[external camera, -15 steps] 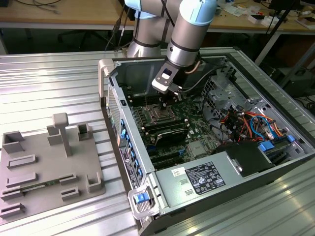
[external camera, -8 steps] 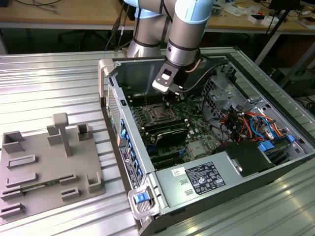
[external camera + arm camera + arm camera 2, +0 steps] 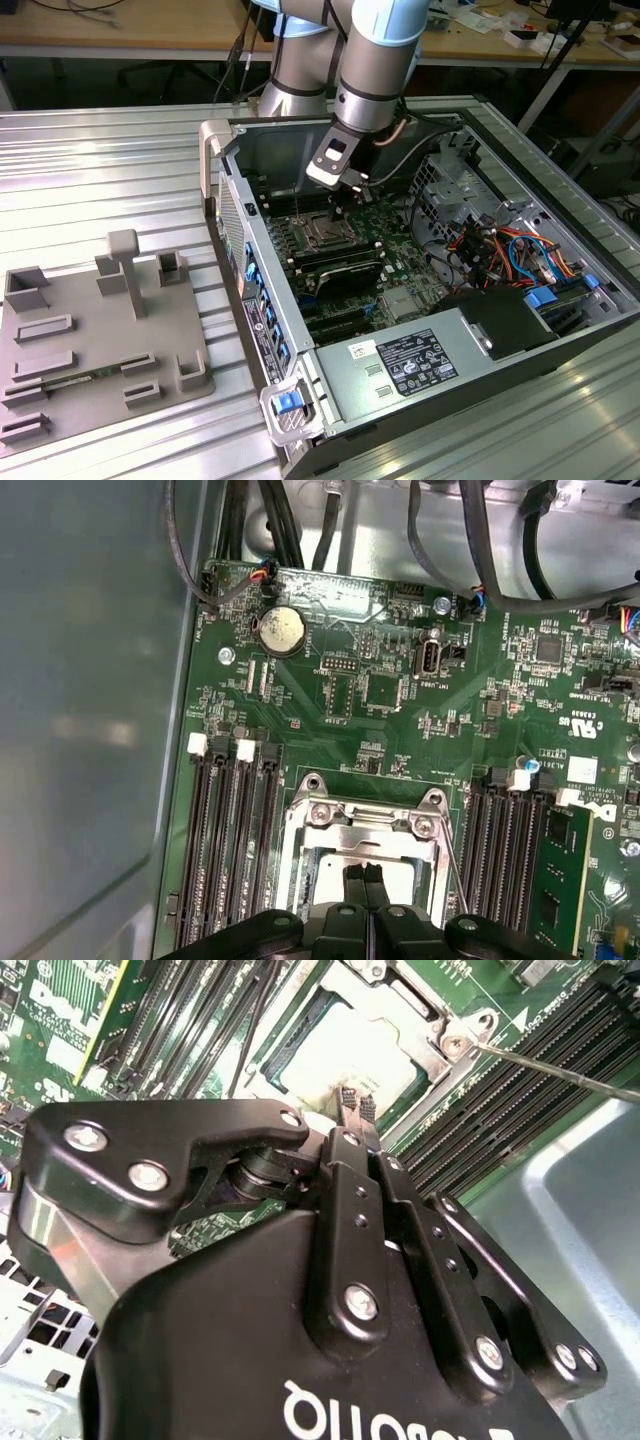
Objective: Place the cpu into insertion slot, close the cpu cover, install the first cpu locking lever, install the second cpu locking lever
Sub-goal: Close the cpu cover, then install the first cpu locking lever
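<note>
**A:** Noting position. The arm is reaching into the open computer case, which is lying on the ribbed tabletop. The fingers are pressed together, with nothing between them that I'm seeing. The tips are hanging right over the socket. Whether they're touching it, I can't tell.

**B:** And the chip?

**A:** The chip is sitting in the socket, its dull pale-silver top showing through the window of the cover. The cover is looking flat down over it, a silver frame with screw heads at its corners. In the exterior view the socket is lying mid-board, with the grey power supply at five o'clock of it, near the case's edge.

**B:** What's worrying you?

**A:** I'm weighing three things, all judgement. Closed tips bearing down off-centre could be scraping the chip's top or rocking it in its seat. The thin lever is running out from the frame past the memory slots, and I can't tell whether it's latched. If it's loose, a springy rod like that could be slipping off smooth tips and snapping back. And the tips are working between two banks of slots, so a sideways drift could be clipping them.
</note>
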Controlling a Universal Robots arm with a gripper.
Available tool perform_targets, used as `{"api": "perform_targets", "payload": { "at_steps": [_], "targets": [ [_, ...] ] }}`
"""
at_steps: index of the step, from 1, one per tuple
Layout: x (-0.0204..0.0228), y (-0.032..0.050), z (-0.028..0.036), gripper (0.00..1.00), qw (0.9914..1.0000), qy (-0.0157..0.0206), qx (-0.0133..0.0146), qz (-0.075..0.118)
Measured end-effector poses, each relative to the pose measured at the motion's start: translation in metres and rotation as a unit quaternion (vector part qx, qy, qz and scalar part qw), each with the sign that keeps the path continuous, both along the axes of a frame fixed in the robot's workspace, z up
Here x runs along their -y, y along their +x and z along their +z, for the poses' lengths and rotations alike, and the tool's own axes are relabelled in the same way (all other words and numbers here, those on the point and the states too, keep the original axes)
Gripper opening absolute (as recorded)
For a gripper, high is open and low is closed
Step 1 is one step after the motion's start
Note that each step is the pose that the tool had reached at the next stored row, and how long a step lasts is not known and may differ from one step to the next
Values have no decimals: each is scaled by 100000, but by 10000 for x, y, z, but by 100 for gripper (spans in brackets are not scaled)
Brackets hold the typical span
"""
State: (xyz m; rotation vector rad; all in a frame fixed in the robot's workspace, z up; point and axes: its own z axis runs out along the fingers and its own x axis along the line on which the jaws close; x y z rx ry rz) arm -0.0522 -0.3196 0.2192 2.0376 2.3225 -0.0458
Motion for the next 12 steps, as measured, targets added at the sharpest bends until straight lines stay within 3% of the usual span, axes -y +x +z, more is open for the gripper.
{"api": "perform_targets", "payload": {
  "at_steps": [12],
  "targets": [
    [0,-24,0,11,100000,3,0,-5]
  ]
}}
